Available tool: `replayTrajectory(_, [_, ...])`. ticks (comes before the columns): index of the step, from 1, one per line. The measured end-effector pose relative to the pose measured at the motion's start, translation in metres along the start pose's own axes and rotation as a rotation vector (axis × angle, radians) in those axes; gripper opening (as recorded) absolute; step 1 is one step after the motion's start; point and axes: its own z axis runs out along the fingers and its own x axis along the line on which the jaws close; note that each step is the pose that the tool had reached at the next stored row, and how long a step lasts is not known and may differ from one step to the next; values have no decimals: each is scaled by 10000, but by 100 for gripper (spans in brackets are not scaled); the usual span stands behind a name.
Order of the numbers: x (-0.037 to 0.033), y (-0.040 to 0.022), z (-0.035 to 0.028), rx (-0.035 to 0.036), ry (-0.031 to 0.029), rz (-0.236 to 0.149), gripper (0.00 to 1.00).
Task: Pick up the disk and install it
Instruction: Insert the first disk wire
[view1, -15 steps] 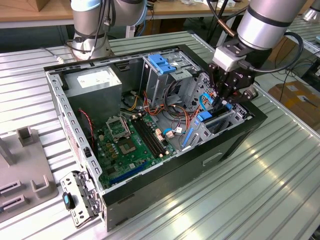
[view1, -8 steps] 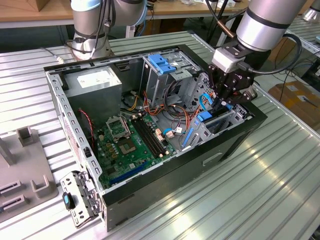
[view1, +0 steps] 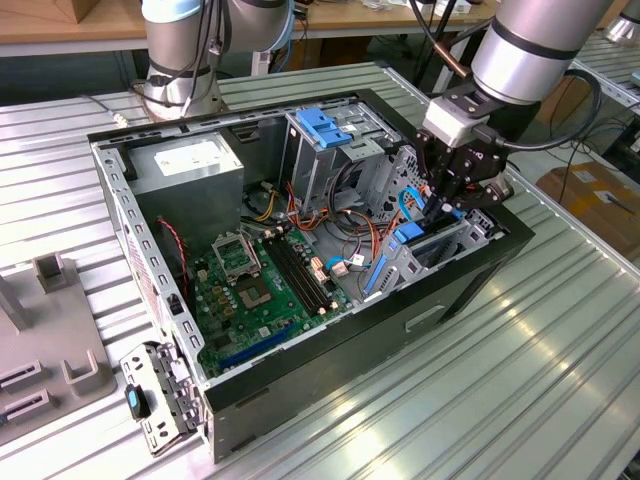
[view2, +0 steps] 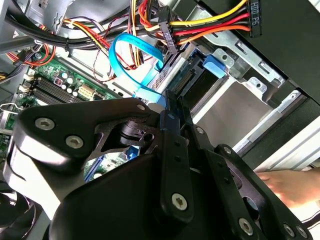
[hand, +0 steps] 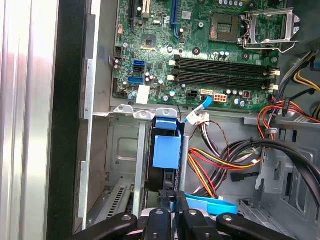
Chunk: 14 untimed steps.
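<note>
One disk (hand: 166, 150): it stands on edge in the slot of the drive bay (view1: 450, 245), at the exterior view's right end of the computer case (view1: 330, 345), with its blue carrier showing and part of it still proud of the slot.

One gripper (hand: 172, 202): it is lowered into that bay. The jaws are drawn almost together and pinch the disk's upper edge.

Step in hand, by judgement: installing. The disk is already lifted and entered in the bay but not seated.

Finishing the seat would call for straight travel along the slot with no tilt, and for the loose wiring to stay out of the way.

Other items, counted:
- One motherboard (view1: 260, 290) on the case floor, with four memory slots (hand: 222, 70), all empty.
- One power supply (view1: 190, 165) at the far left corner of the case in the exterior view.
- One blue data cable (view2: 132, 55), looped just beside the bay.
- One person's hand (view2: 290, 182), outside the case wall in the second wrist view.
- One ribbed metal table (view1: 500, 380) under everything.
</note>
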Motion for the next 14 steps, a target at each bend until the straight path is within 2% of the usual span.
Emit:
replayTrajectory(5, [0, 0, 3, 1, -4, 0, 16])
replayTrajectory(6, [0, 0, 3, 0, -4, 0, 23])
replayTrajectory(7, [0, 0, 3, 1, -3, -1, 23])
replayTrajectory(9, [0, 0, 3, 1, -2, 0, 36])
replayTrajectory(14, [0, -1, -14, 0, 0, 0, 36])
